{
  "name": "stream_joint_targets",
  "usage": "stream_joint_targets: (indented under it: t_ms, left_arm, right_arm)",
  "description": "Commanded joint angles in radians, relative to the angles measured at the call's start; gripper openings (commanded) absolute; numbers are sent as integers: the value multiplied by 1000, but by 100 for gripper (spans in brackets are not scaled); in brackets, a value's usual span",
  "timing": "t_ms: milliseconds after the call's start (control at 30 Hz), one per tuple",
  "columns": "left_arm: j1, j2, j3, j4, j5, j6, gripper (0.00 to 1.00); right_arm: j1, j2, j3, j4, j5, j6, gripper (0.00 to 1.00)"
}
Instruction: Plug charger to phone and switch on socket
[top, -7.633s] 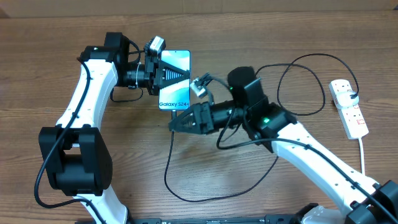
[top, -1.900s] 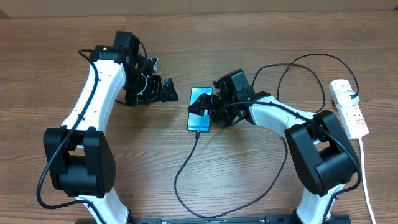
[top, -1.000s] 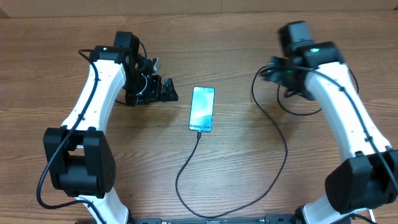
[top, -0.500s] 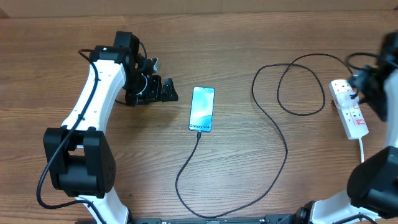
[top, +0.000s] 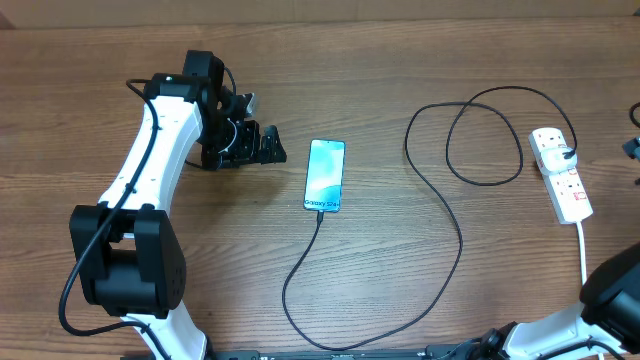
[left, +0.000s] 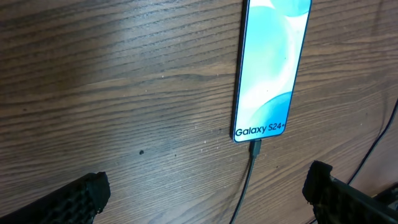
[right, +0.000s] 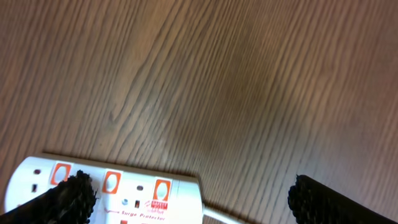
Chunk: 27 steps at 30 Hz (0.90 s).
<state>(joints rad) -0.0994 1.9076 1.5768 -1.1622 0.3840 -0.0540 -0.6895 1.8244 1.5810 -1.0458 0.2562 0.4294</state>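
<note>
Charger (left: 254, 150) in phone (left: 270, 68) (face up)

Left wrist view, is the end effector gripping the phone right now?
No, the phone lies flat on the table ahead of the left end effector, whose open fingers touch nothing.

A brown wooden tabletop (top: 400, 70) fills the overhead view, its grain running left to right. Along its far edge lies a pale beige strip (top: 320, 8), perhaps a wall or board; too little of it shows to tell. In the left wrist view, a small dark speck (left: 141, 151) marks the wood.
</note>
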Motion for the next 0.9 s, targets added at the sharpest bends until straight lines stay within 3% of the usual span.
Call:
stream_joint_targets:
  t_ms: [0, 233, 400, 567, 867]
  left_arm:
    - [-6, -23, 3, 0, -3, -14, 100]
    - [-6, -23, 3, 0, -3, -13, 100]
    - [-6, -23, 3, 0, -3, -14, 100]
    - [-6, -23, 3, 0, -3, -14, 100]
    - [-6, -23, 3, 0, -3, -13, 100]
  right_arm:
    - [-15, 29, -11, 42, -33, -42, 100]
    - [-15, 33, -13, 50, -40, -49, 100]
    - [-15, 62, -51, 123, -193, -212, 94]
    - [-15, 105, -63, 140, -208, -274, 94]
    - [-15, 194, -104, 163, -195, -282, 95]
